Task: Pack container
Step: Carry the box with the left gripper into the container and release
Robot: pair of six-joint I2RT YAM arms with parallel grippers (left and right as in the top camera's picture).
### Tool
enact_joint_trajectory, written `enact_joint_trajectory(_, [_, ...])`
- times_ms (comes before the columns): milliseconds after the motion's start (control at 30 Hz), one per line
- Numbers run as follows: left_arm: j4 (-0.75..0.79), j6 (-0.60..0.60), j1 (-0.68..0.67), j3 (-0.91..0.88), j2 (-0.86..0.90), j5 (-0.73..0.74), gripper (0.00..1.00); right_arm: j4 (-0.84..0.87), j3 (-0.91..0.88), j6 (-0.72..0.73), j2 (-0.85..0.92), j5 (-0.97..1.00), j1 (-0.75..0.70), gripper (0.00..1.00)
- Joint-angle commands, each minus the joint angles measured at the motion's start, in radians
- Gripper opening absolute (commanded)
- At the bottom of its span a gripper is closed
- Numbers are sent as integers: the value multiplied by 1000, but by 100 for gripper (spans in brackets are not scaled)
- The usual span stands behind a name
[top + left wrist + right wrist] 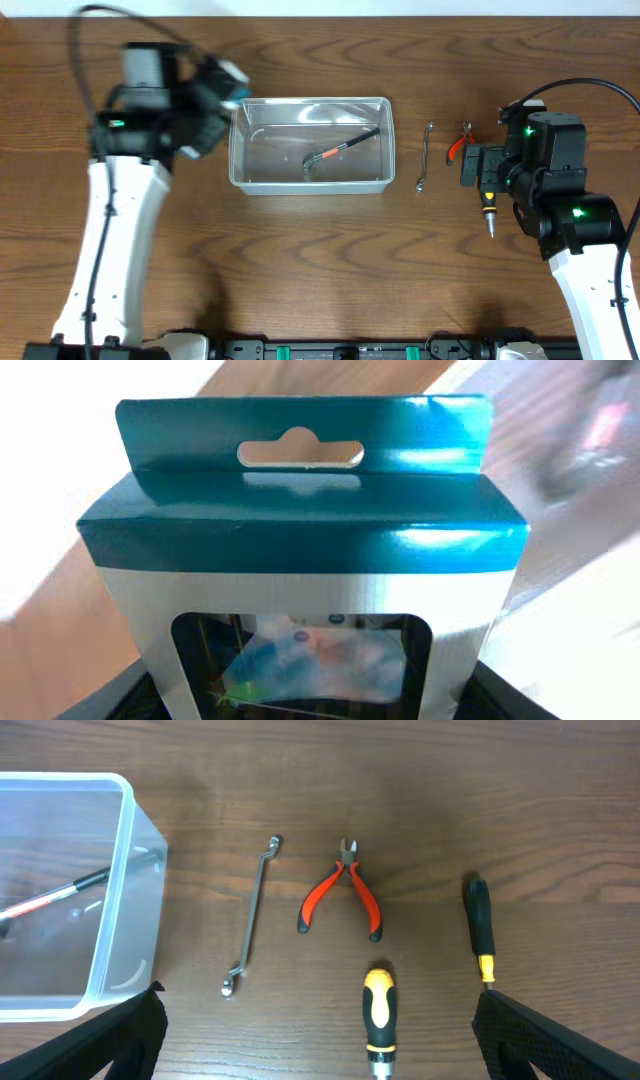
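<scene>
The clear plastic container (300, 186) stands mid-table with a tool with a red-and-black handle (345, 146) inside. My left gripper (218, 88) is raised by the container's far left corner and is shut on a blue-and-white card box (300, 540), which fills the left wrist view. My right gripper (320, 1040) is open and empty, hovering over the tools to the right of the container (120, 920). Below it lie a silver wrench (250, 915), red-handled pliers (342, 898), a yellow-and-black screwdriver (378, 1020) and a thinner black screwdriver (479, 925).
In the overhead view the wrench (424, 155) and pliers (458, 143) lie just right of the container, and the screwdriver (490, 212) pokes out under the right arm. Bare wooden table (320, 270) runs along the front.
</scene>
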Motion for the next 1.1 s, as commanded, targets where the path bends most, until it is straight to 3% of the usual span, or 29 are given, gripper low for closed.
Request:
enact_joint_trajectory(0, [58, 187, -112, 4, 52, 19, 6, -2, 24, -9, 2, 6, -4, 99])
enact_joint_trajectory(233, [193, 187, -246, 4, 234, 19, 6, -2, 24, -9, 2, 6, -5, 99])
enact_joint_trajectory(600, [151, 180, -286, 4, 465, 19, 7, -12, 24, -10, 2, 6, -5, 99])
enact_joint_trajectory(733, [133, 175, -286, 1, 482, 19, 30, -12, 24, -19, 1, 6, -4, 99])
enact_joint_trajectory(800, [132, 175, -286, 1, 482, 19, 33, -12, 24, -26, 1, 6, -5, 99])
enact_joint_trajectory(933, [132, 175, -286, 1, 482, 19, 52, -11, 24, -29, 2, 6, -5, 99])
enact_joint_trajectory(1033, [132, 175, -286, 1, 482, 18, 61, -12, 24, -29, 2, 6, -5, 99])
enact_joint_trajectory(1067, [132, 175, -286, 1, 482, 18, 68, -13, 24, -29, 1, 6, -5, 99])
